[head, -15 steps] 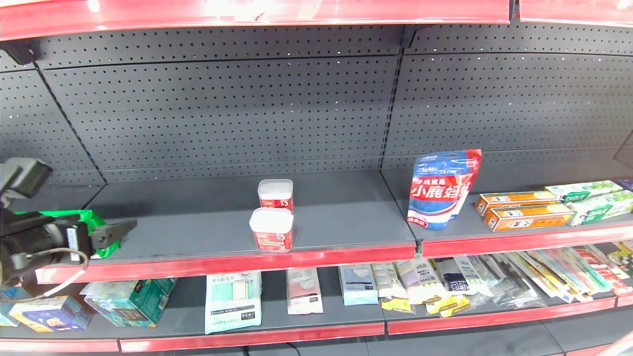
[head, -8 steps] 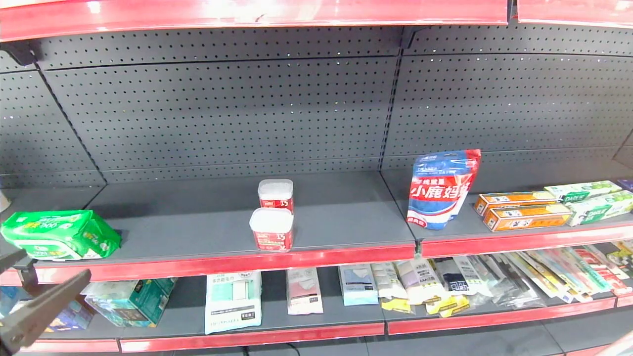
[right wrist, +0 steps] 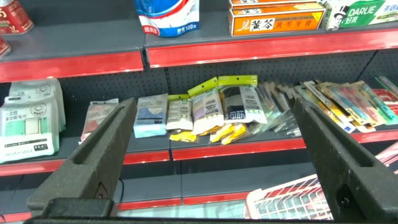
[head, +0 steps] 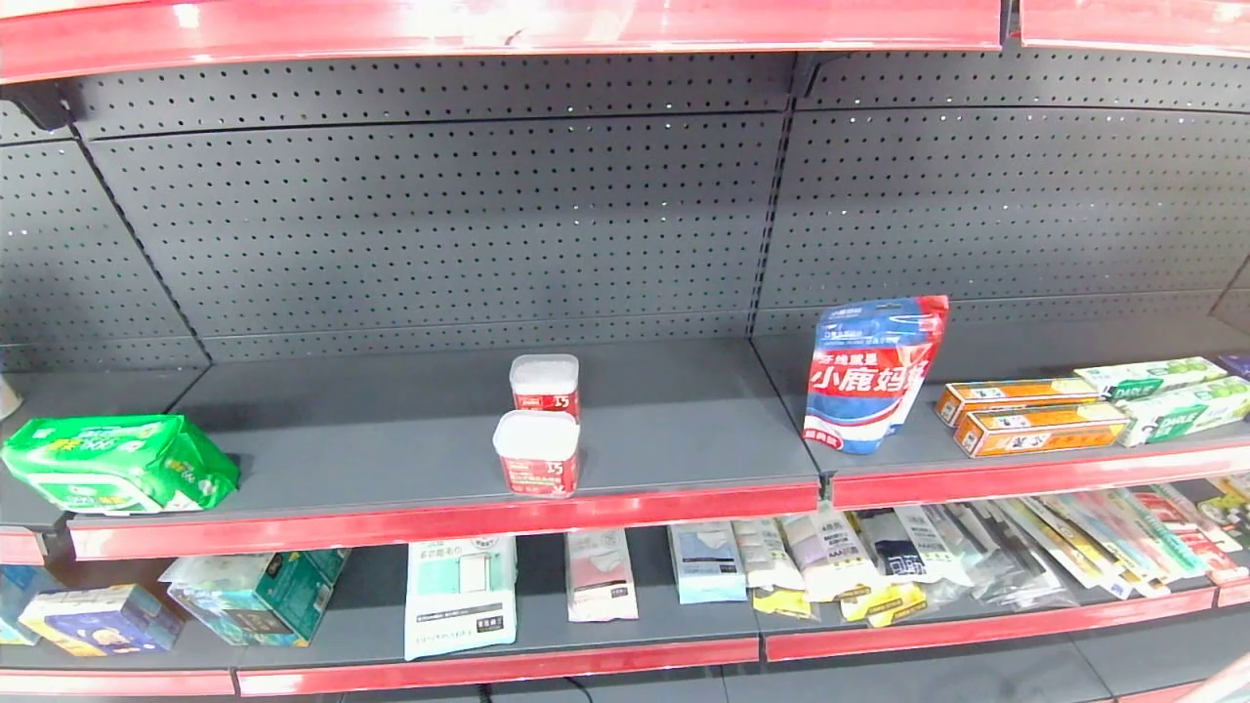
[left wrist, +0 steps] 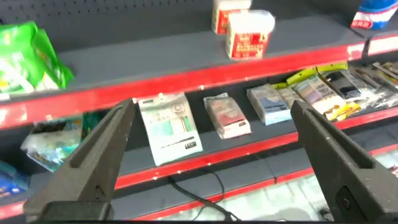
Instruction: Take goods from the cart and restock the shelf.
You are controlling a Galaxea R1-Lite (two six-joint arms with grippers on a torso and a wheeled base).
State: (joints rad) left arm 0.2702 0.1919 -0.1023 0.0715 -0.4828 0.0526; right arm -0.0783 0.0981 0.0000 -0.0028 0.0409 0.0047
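A green soft pack (head: 117,464) lies at the left end of the middle shelf (head: 439,522), also visible as the green pack (left wrist: 28,59) in the left wrist view. Two red-and-white tubs (head: 539,449) stand one behind the other mid-shelf. A blue-and-red pouch (head: 874,376) stands to their right. My left gripper (left wrist: 211,134) is open with nothing between its fingers, held back from the shelf at the level of the lower shelf. My right gripper (right wrist: 214,134) is open and empty too, facing the lower shelf; a corner of the white wire cart (right wrist: 292,199) lies below it.
Orange and green-white boxes (head: 1084,410) lie at the right end of the middle shelf. The lower shelf (head: 488,664) holds boxes at the left, flat packets (head: 459,591) in the middle and a row of hanging-style packs (head: 977,557) to the right. Another shelf edge (head: 488,24) runs overhead.
My left gripper has let go of the green pack and drawn back down and to the left, leaving the head view. The green pack stays on the shelf.
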